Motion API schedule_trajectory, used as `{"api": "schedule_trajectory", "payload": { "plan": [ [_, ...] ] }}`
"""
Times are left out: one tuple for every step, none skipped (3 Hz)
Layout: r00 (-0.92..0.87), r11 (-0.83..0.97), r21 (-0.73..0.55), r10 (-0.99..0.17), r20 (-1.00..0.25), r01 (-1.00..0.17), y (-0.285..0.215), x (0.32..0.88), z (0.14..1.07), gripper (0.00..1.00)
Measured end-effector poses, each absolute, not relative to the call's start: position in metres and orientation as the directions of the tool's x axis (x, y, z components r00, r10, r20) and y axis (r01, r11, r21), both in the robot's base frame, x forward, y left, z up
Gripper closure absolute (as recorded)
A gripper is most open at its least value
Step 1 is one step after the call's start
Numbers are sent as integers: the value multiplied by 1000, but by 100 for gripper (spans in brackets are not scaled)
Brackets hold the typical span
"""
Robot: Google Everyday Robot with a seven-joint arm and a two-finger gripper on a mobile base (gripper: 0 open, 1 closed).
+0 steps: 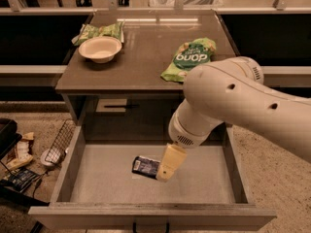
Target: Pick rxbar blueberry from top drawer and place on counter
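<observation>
The rxbar blueberry, a small dark flat bar, lies on the grey floor of the open top drawer, near its middle. My gripper hangs down into the drawer from the big cream arm, just right of the bar and partly over its right end. The counter is the brown-grey tabletop above the drawer.
On the counter stand a white bowl at the left, a green wrinkled packet behind it, and a large light-green chip bag at the right. A wire basket and loose clutter lie on the floor left of the drawer.
</observation>
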State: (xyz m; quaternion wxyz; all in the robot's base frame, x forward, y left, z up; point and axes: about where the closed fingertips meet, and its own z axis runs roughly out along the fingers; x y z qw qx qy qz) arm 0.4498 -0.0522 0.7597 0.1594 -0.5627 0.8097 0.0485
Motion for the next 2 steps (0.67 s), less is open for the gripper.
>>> {"api": "schedule_trajectory", "payload": {
  "plan": [
    [-317,363,-101,-895,-313,-926,-52,450,760,0],
    [-313,357,-110,-903,-294,-928,-41,452,745,0]
  ]
}}
